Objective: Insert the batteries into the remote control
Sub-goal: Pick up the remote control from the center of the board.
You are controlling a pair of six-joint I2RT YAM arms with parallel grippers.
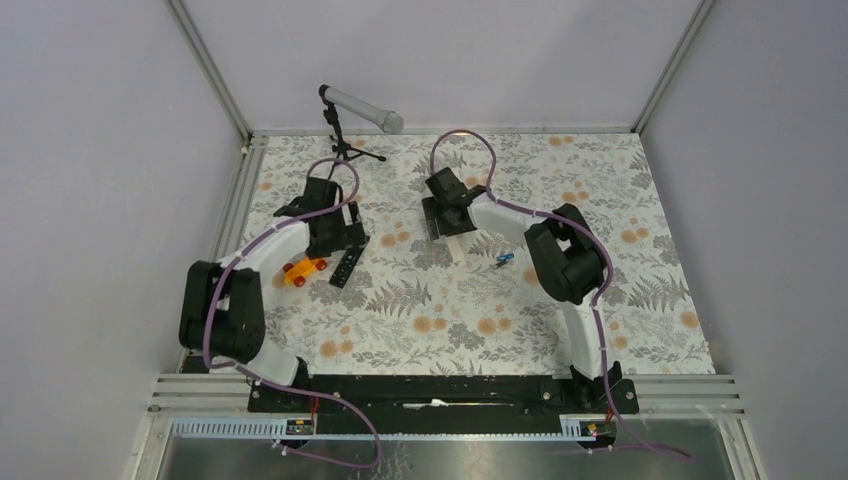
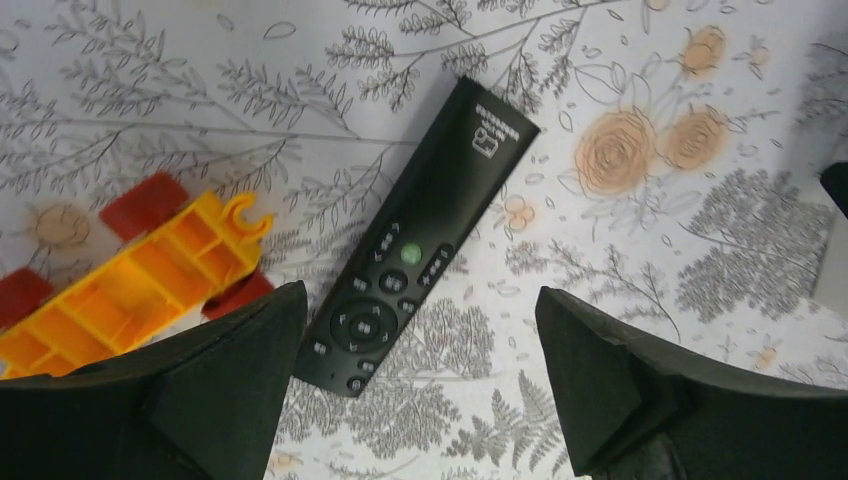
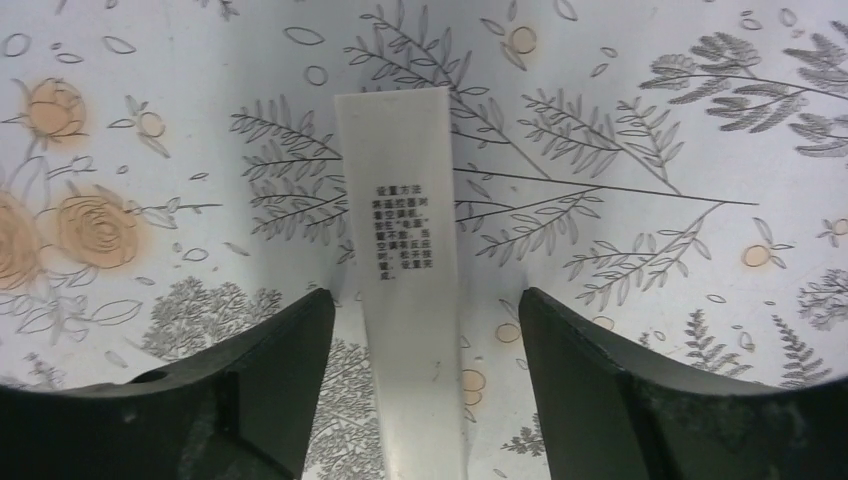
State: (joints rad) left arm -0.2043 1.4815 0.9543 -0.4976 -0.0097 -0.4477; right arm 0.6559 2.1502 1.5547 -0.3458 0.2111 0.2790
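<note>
Hovering over the flowered surface (image 1: 450, 320), we hold both claws apart: left claw (image 2: 420, 300) above the black remote (image 2: 425, 235) beside the orange toy car (image 2: 140, 285), right claw (image 3: 425, 295) straddling a white labelled bar (image 3: 405, 250) without touching it. Two batteries, one blue and one dark, lie loose near the right arm.

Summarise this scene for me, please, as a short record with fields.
Left end effector: open, above the slim black plastic remote control
Right end effector: open, straddling a flat white rectangular bar with printed label, not gripping
Batteries: two small cylindrical batteries, one blue and one dark, on the floral tablecloth, beside the right arm
Other: orange plastic toy car with red wheels beside the black remote
</note>
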